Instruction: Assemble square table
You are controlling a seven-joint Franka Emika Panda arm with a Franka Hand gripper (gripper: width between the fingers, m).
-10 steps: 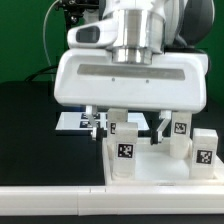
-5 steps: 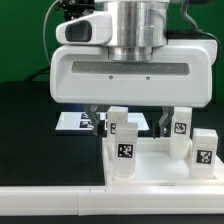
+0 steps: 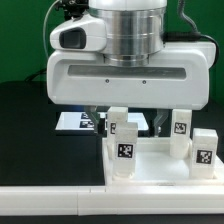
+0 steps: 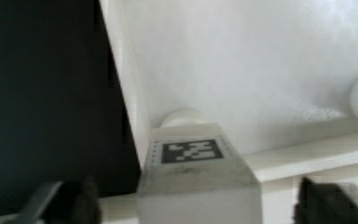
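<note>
The square table top (image 3: 150, 165) is shown lying on the black table surface (image 3: 40, 130), toward the exterior view's right, with its underside turned up. Four legs stand upright on it, their long axes vertical: a near-left leg (image 3: 125, 152), a far-left leg (image 3: 118, 120), a far-right leg (image 3: 181, 124) and a near-right leg (image 3: 205, 150). Tags face the camera. The marker board (image 3: 72, 122) is seen flat behind and to the left of the top. A long white rail (image 3: 60, 200) runs across the near edge. In the wrist view, the gripper (image 4: 194, 200) is seen spread open, its dark fingertips (image 4: 60, 200) on either side of a tagged leg (image 4: 194, 160) without touching it; nothing is held.
</note>
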